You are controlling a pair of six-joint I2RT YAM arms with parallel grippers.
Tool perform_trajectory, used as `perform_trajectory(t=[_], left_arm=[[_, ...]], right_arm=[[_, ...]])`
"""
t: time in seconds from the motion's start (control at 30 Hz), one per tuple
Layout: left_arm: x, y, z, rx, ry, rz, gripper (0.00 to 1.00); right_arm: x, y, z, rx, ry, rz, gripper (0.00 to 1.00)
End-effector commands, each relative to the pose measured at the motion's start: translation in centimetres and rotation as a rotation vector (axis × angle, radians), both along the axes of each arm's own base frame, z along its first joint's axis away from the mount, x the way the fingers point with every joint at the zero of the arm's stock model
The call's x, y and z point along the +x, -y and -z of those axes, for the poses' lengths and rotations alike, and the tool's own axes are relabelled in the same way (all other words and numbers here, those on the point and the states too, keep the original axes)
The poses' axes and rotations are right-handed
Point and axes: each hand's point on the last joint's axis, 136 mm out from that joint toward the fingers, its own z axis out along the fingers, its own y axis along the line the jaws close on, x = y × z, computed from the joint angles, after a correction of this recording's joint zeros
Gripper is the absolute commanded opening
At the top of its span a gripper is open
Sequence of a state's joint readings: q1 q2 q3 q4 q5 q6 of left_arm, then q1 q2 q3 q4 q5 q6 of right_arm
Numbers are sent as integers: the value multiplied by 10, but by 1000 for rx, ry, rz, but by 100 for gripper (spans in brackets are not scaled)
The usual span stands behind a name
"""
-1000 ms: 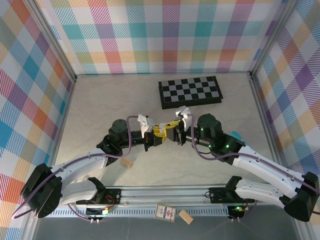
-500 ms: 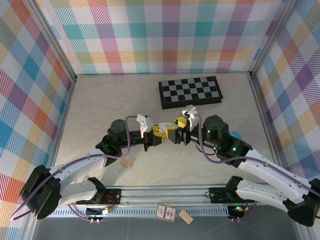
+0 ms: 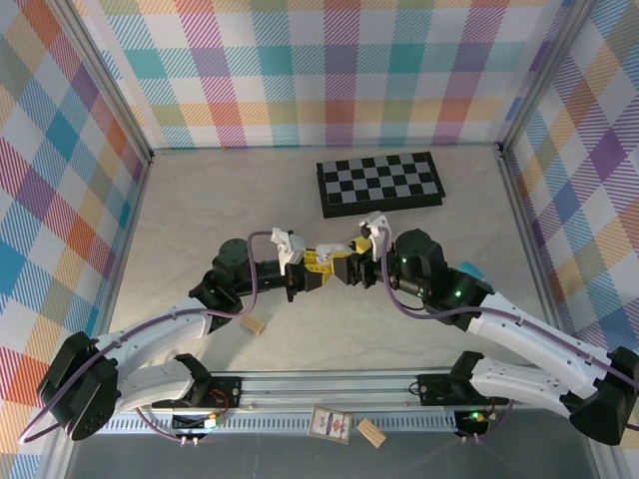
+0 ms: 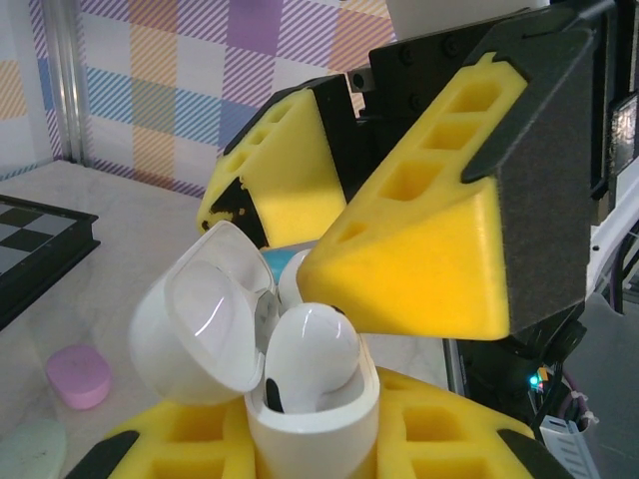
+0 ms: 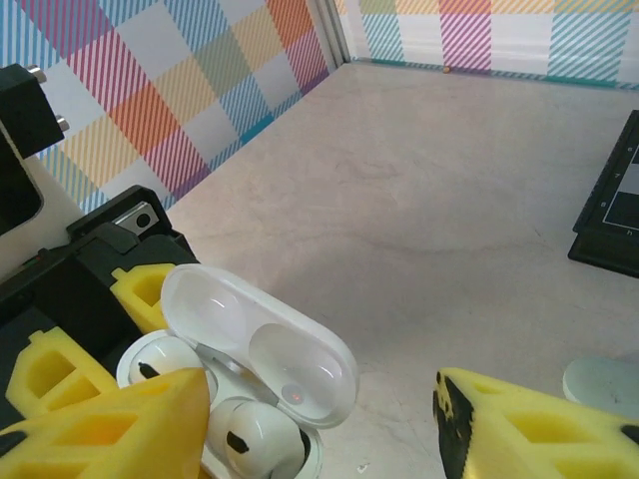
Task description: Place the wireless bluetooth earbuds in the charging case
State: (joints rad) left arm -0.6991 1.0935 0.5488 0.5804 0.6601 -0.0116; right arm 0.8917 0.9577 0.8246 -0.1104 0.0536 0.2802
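My left gripper is shut on a white charging case, held upright with its lid swung open. Two white earbuds sit in the case's wells. The near one shows its rounded head, while the far one is partly covered by a yellow finger of my right gripper. From the right wrist I see the lid and both earbuds. My right gripper is open and holds nothing, its fingers astride the case. Both grippers meet above mid-table.
A folded chessboard lies at the back. A tan wooden block rests near the left arm. A pink case and a pale green one lie on the table. A card and another block sit on the front rail.
My right gripper has opened wider, drifted a little to the right and come back over the case. The left gripper has held the case still.
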Motion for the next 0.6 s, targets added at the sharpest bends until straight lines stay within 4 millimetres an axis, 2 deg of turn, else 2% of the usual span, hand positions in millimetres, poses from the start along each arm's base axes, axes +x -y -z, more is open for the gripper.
perform_trajectory(t=[0.0,0.17,0.3,0.4,0.57], left_arm=[[-6,0,-22,-52,50,15,4],[-6,-1,-15,-34,85,9,4],[-9,-3,-5,-3,141,14,4],[-11,-7,-4,-5,218,5,4],[-9,-10,2,34,305,-20,4]], right_arm=[[-2,2,-7,12,-2,6,61],[-14,0,-30,106,19,-46,62],[-10,7,-41,150,-16,-13,66],[4,12,-35,121,-113,58,69],[23,14,-10,-31,-320,140,67]])
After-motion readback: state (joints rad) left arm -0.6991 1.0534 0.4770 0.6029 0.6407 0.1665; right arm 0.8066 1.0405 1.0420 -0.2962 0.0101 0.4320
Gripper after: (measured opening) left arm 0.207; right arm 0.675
